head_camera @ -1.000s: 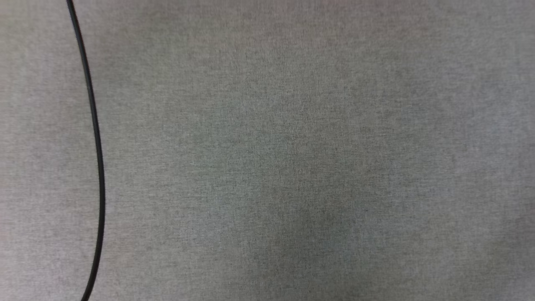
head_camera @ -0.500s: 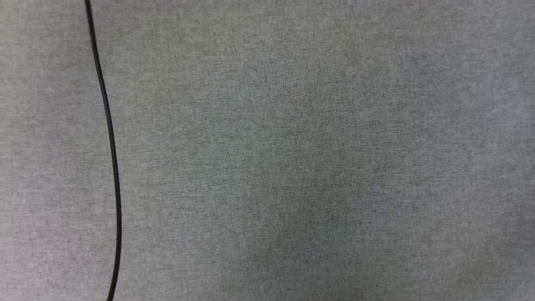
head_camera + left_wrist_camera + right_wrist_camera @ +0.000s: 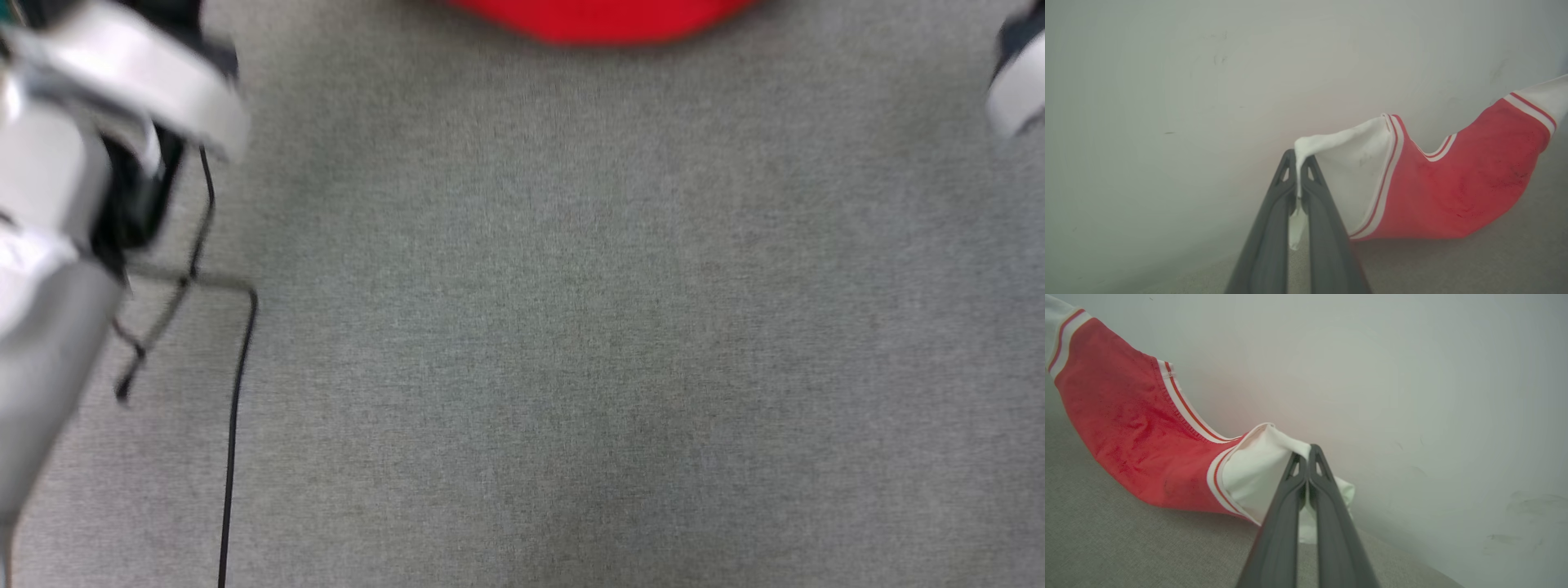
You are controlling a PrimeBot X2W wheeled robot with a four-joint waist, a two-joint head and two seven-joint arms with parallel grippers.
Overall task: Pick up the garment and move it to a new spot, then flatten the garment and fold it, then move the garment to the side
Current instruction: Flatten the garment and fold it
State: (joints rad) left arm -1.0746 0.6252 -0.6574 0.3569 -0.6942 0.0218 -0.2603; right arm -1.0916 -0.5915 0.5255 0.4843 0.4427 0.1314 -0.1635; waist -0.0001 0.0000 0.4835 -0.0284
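At the far edge of the grey worktop [image 3: 571, 327], close to a pale wall [image 3: 1167, 81], the garment [image 3: 1453, 192] hangs stretched sleeve to sleeve, its long axis running across the robot from left to right. The striped neckline [image 3: 1433, 149] faces up and dips between the shoulders, and the red body sags below it to meet the worktop. It is a red jersey tee with white short sleeves and red-and-white striped trim at neck and shoulder seams. The left claw [image 3: 1297, 163] is pressed together on the bunched end of one white sleeve [image 3: 1355, 163], and the cloth runs off to that view's right. The right claw [image 3: 1308, 455] likewise pinches the other sleeve [image 3: 1253, 469], the garment [image 3: 1126, 428] trailing away to that view's left. In the blurred head view a red edge of the garment [image 3: 600, 20] shows at top centre, between the pale left arm [image 3: 49, 245] and right arm [image 3: 1012, 90].
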